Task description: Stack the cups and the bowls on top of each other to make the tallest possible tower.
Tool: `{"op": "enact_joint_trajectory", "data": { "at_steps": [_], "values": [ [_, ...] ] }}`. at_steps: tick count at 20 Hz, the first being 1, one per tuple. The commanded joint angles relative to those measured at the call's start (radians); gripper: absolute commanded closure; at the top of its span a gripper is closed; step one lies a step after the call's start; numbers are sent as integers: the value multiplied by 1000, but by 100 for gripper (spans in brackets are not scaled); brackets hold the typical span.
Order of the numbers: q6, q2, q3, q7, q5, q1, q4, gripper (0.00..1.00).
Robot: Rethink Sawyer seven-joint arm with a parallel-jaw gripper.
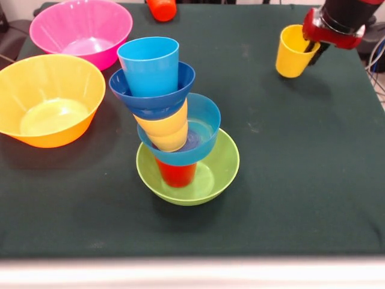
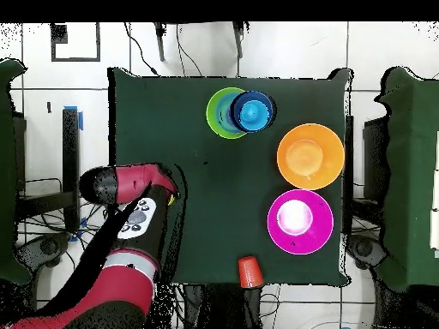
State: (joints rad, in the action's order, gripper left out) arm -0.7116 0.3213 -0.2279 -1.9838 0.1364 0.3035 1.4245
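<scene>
Gripper (image 1: 313,48) clamping upright glossy yellow cup (image 1: 293,51).

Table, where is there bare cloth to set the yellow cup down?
The cloth between the tower and the tool's yellow cup, plus the near edge, is bare. The yellow-orange bowl and pink bowl crowd the other side.

No legible text, label, brand, number or sign is showing on the cups, the bowls, the table or the robot arm in either view.
</scene>
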Motion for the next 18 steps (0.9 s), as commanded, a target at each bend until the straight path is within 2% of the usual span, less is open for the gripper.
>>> {"op": "enact_joint_trajectory", "data": {
  "at_steps": [1,7,11,18],
  "values": [
    [-61,213,195,94,42,-182,73,100],
    [-106,342,294,194,25,-324,143,100],
    [-116,371,368,205,26,-404,175,100],
    [-129,364,443,201,-21,-468,159,100]
  ]
}}
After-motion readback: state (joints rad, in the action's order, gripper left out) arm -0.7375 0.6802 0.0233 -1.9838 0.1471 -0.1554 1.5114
